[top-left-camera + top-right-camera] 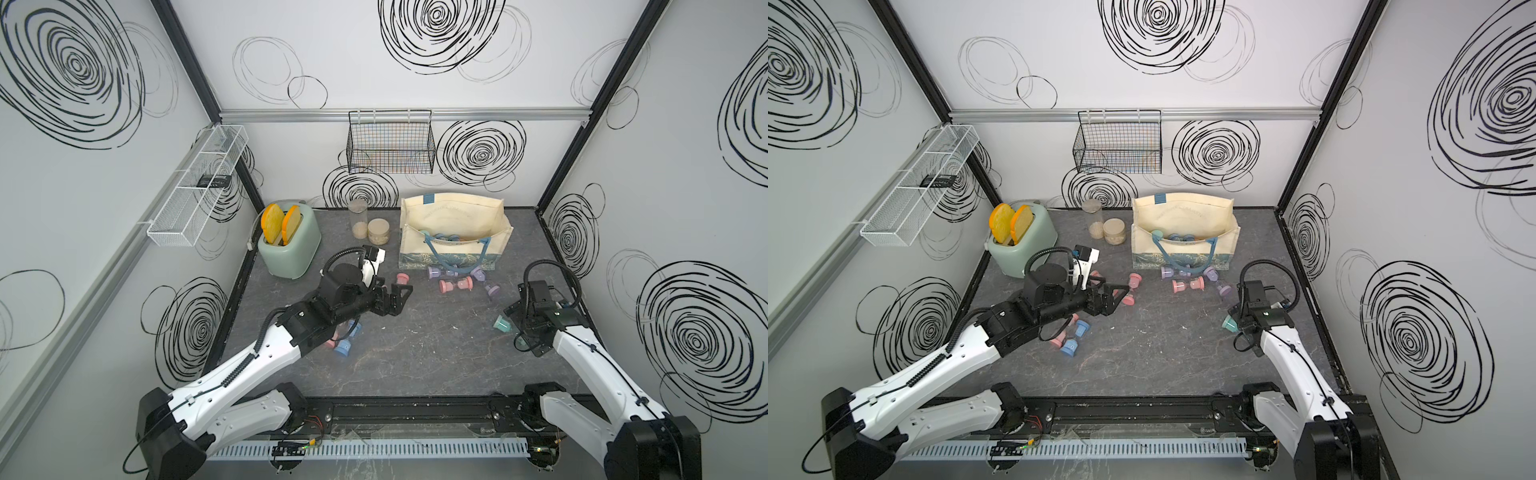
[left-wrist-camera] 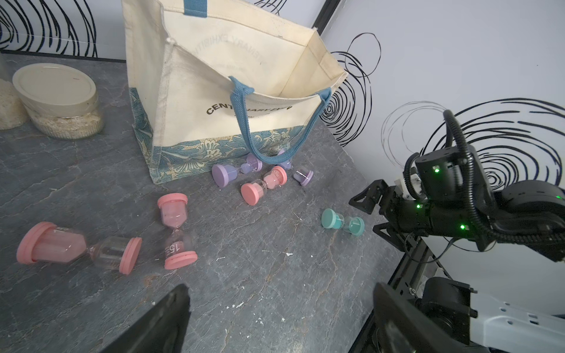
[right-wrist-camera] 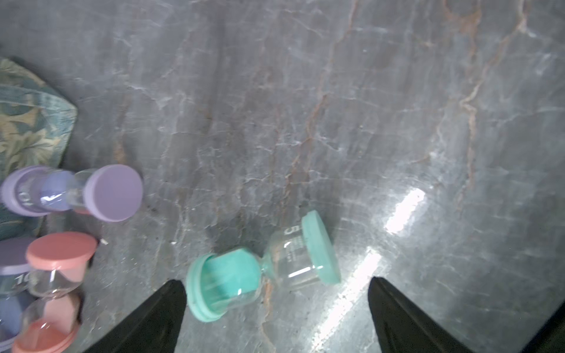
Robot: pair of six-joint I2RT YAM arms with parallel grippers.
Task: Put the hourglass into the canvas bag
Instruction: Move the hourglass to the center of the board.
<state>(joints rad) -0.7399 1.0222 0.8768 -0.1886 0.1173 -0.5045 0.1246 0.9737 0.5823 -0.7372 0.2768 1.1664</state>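
We are at the reach-in step. The right tool [image 3: 276,284] hangs over a small teal hourglass [image 3: 263,266] that lies on its side on the dark grey, marble-veined bench [image 1: 415,353], apart from the boxy cream canvas bag [image 1: 453,212] standing at the back. The tool's black fingers are spread wide with the hourglass between them, nearer one finger than the other, and nothing is pinched. The left tool [image 2: 281,288] is spread too and empty, above two pink hourglasses [image 2: 175,232].

Next, we judge, the right tool must centre itself, come down and close across the narrow waist or one bulb. Then it must lift and carry to the bag's open mouth, clearing the blue strap handle [image 2: 275,159] that droops down the front.

The hourglass has two round, flat plastic caps and clear bulbs pinched to a thin neck, with teal sand packed in one bulb. Round and smooth, it may roll or slip on the glossy bench. The bag is soft cloth with slightly sagging walls, and several capped hourglasses [image 1: 440,239] already lie inside.
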